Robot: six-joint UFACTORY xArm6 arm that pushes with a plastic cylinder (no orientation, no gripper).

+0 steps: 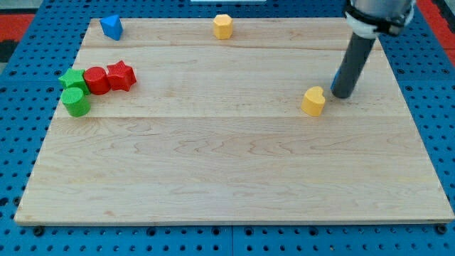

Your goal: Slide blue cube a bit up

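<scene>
My dark rod comes down from the view's top right, and my tip (343, 95) rests on the board at the right. A sliver of a blue block (333, 84) shows along the rod's lower left edge. The rest of it is hidden behind the rod, so I cannot make out its shape. A yellow heart-shaped block (313, 101) lies just left of my tip, a small gap away. Another blue block (111, 27), of angular shape, sits at the board's top left corner, far from my tip.
A yellow hexagonal block (223, 26) sits at the top middle. At the left a green star (72, 79), a green cylinder (75, 103), a red cylinder (97, 80) and a red star (121, 75) cluster together. The wooden board (227, 178) lies on blue pegboard.
</scene>
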